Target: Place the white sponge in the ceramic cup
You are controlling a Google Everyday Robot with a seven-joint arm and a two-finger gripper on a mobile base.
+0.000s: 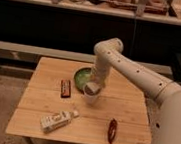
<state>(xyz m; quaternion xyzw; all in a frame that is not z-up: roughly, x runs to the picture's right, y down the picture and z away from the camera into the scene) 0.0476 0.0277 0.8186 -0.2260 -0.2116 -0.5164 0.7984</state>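
The ceramic cup (91,95) is plain white and stands upright near the middle of the wooden table (39,99), just in front of the green bowl (82,76). My gripper (96,84) points down right over the cup's mouth. A pale patch that looks like the white sponge (89,89) shows at the cup's mouth, directly under the gripper. I cannot tell whether the gripper still holds it.
A dark brown bar (66,88) lies left of the cup. A white-labelled bottle (57,121) lies on its side at the front left. A dark red object (111,130) lies at the front right. Shelving stands behind the table.
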